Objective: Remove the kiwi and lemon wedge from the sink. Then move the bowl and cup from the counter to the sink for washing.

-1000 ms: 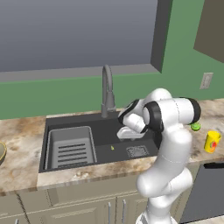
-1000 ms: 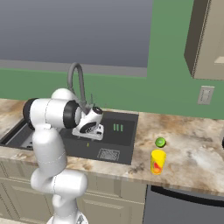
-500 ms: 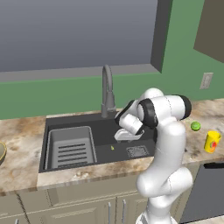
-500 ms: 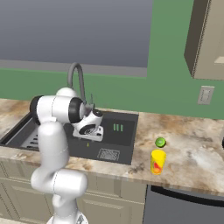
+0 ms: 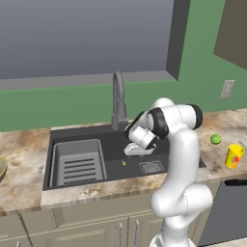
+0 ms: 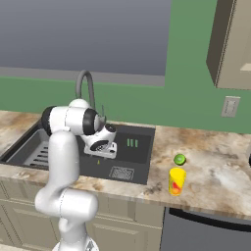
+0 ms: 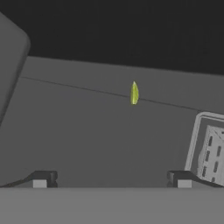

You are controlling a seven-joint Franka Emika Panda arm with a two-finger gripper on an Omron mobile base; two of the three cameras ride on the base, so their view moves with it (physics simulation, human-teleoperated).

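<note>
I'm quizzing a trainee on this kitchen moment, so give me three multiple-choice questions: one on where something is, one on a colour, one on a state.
1. Where does the kiwi lie?
A. in the sink
B. on the counter beside the cup
C. in the bowl

2. What colour is the cup?
A. yellow
B. blue
C. white

3. How is the gripper?
A. shut on the cup
B. shut on the faucet
C. open and empty above the lemon wedge

Answers: 1 B, it rests on the counter just behind the cup. 2 A, yellow with a red mark. 3 C, its fingertips stand apart over the sink floor, the lemon wedge ahead.
</note>
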